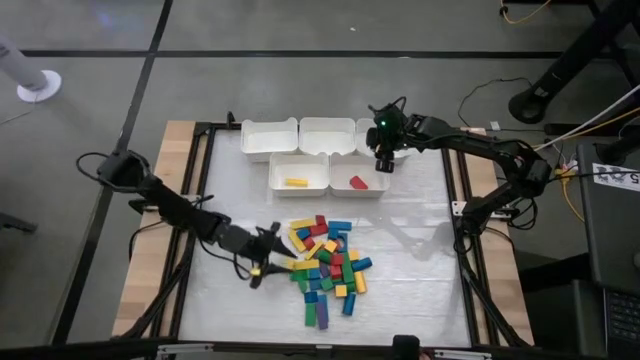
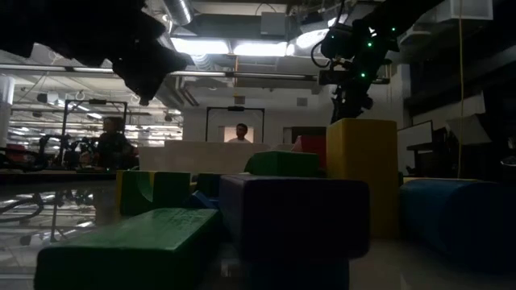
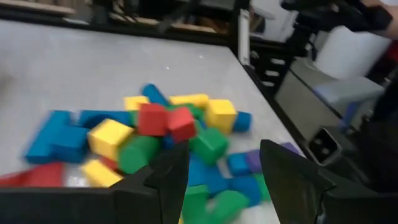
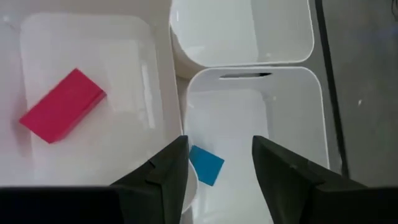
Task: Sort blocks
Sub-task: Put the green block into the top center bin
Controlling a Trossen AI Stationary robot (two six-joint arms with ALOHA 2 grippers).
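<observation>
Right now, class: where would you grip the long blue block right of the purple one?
Take the blue block across its narrow middle, from straight above: it lies flat, both long sides seemingly free. The open left gripper is nearest.

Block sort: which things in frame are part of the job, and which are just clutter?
Job:
- pile of small coloured toy blocks
- yellow block, red block and blue block, each already in a bin
- five white rectangular bins
- left gripper, open at the pile
- right gripper, open over the bins

Lying about:
- yellow cable on the floor
- white round stand
</observation>
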